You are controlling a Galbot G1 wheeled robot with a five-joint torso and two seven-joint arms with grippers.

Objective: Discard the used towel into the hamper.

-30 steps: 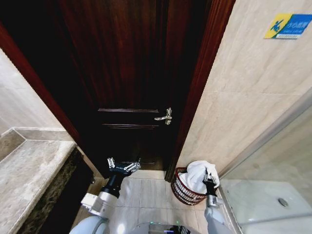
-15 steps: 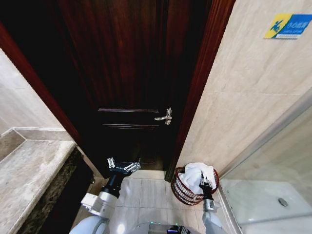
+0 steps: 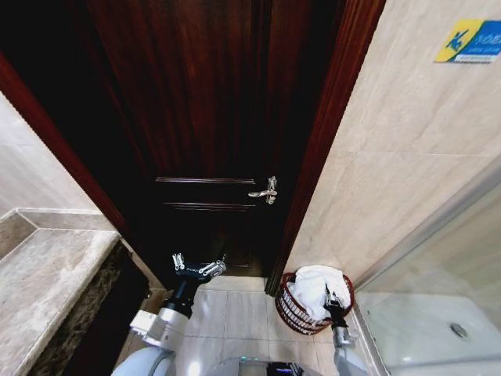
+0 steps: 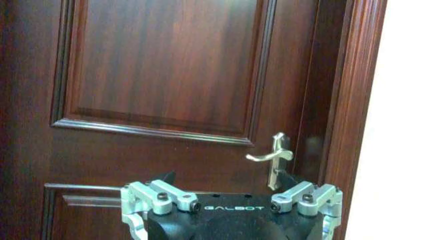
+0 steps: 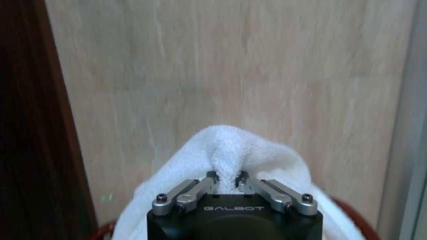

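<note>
Right wrist view: our right gripper point(image 5: 225, 181) pinches a fold of the white towel point(image 5: 233, 150), fingers nearly closed. The towel sits heaped in the wire hamper point(image 3: 293, 309) by the door frame. Withdrawing while pinched could drag it out. Our left gripper point(image 3: 196, 265) idles, spread wide.

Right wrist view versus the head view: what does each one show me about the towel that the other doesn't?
Right wrist view: the right hand pinches a fold of the white towel, fingers nearly closed on it, tiled wall behind. Head view: the towel heaped in the hamper on the floor between door frame and shower glass, and the left hand open, raised before the door. Both: right hand on the towel, hamper rim below it.
</note>
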